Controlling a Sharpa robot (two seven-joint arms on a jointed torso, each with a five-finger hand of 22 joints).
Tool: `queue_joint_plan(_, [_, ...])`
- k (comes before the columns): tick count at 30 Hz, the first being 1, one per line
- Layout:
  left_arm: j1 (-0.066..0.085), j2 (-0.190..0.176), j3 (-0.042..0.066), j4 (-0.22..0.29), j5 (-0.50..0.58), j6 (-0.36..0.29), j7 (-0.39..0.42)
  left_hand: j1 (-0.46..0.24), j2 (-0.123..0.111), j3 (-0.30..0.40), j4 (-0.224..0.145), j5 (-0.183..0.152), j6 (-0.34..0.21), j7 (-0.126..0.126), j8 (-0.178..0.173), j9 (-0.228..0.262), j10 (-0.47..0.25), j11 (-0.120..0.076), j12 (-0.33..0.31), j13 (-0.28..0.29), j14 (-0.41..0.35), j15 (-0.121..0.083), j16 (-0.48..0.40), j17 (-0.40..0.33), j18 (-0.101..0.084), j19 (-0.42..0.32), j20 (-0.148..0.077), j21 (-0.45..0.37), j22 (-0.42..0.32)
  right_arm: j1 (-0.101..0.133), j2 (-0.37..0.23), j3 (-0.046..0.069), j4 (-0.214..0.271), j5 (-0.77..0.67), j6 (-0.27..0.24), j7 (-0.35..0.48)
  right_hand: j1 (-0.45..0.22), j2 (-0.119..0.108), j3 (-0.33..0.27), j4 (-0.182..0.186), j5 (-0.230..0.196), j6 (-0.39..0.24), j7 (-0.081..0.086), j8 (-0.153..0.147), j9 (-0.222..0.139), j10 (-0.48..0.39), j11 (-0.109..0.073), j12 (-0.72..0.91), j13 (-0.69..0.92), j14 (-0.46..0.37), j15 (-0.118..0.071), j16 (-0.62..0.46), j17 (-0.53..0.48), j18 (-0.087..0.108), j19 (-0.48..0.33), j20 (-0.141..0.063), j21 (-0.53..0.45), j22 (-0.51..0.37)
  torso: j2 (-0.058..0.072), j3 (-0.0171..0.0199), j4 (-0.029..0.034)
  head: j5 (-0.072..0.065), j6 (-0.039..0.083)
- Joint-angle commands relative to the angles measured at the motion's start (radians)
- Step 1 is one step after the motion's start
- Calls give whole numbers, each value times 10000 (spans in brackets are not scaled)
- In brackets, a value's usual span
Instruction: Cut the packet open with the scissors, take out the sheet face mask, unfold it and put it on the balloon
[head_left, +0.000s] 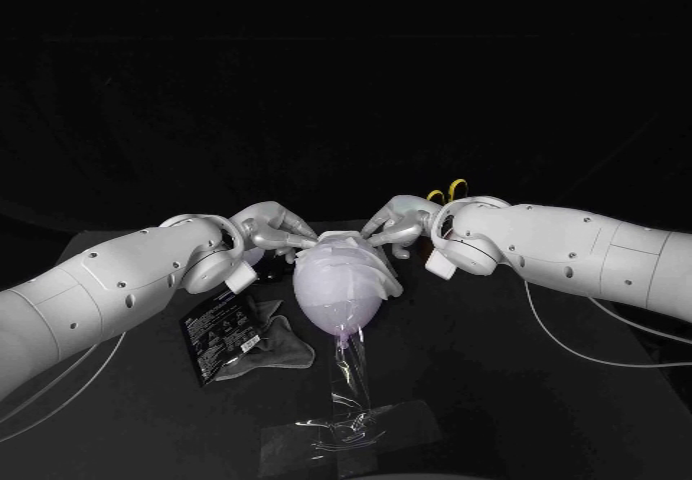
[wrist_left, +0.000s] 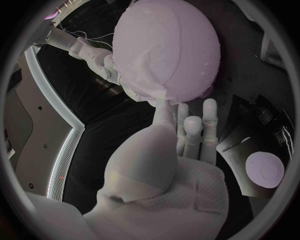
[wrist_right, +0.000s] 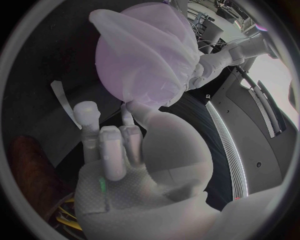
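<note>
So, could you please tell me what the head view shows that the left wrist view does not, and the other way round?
Head view: the clear stand under the balloon, taped to the black table, and the left hand seen from above.
Left wrist view: that hand's fingers up close, pinching the sheet face mask's edge, and a pale round disc I cannot identify.
Both: the balloon wearing the sheet face mask, with the right hand on it.
</note>
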Motion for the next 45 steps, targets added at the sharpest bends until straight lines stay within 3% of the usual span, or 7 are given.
queue_joint_plan(1, [-3,44,-3,39,-111,82,122,124,550,39,-125,-40,230,-33,101,35,148,-45,68,6,219,-24,83,162,163,72,-30,90,37,-2,52,2,6,281,600,241,73,101,-93,-41,36,402,-38,227,84,586,28,56,2289,963,50,33,2496,11,14,107,71,271,-9,-3,9,5,-15])
queue_joint_plan(9, [-3,33,-4,24,-118,-131,289,59,589,38,-184,-39,751,-221,348,176,415,-176,145,-11,575,-147,181,422,159,121,-107,221,125,-1,58,2,-12,402,-194,556,246,80,-377,-310,29,1160,-417,1101,634,717,-292,214,2365,1041,-206,57,2627,14,297,-16,418,466,-16,-5,3,2,-8])
queue_joint_plan(15, [-3,20,-4,21,-88,-412,454,162,665,161,-355,-38,1005,-244,599,411,761,-396,200,-43,946,-346,244,700,164,180,-183,352,209,-2,36,2,10,500,-904,835,145,115,-375,-351,37,1110,-507,1552,1030,757,-388,257,2383,1041,-305,57,2627,-13,409,-129,505,532,-7,0,-2,6,2])
queue_joint_plan(28, [-4,6,-3,14,524,-1151,739,242,777,252,-404,-32,928,-238,703,604,823,-484,143,-91,1038,-448,247,718,162,202,-242,442,271,-2,-40,3,107,513,-1983,1077,69,135,-230,-422,37,993,-530,1898,1356,778,-417,283,2394,1041,-345,57,2627,-35,494,-182,571,588,-10,0,-3,15,4])
queue_joint_plan(45, [-4,-10,4,-24,1104,-1873,906,307,814,297,-435,-29,869,-228,753,722,808,-508,121,-105,1081,-479,244,724,163,212,-279,494,307,14,-154,7,102,-67,-2603,799,1,118,-72,-503,38,880,-534,2120,1577,797,-427,308,2406,1041,-359,57,2627,-43,539,-203,593,622,-5,3,0,2,15])
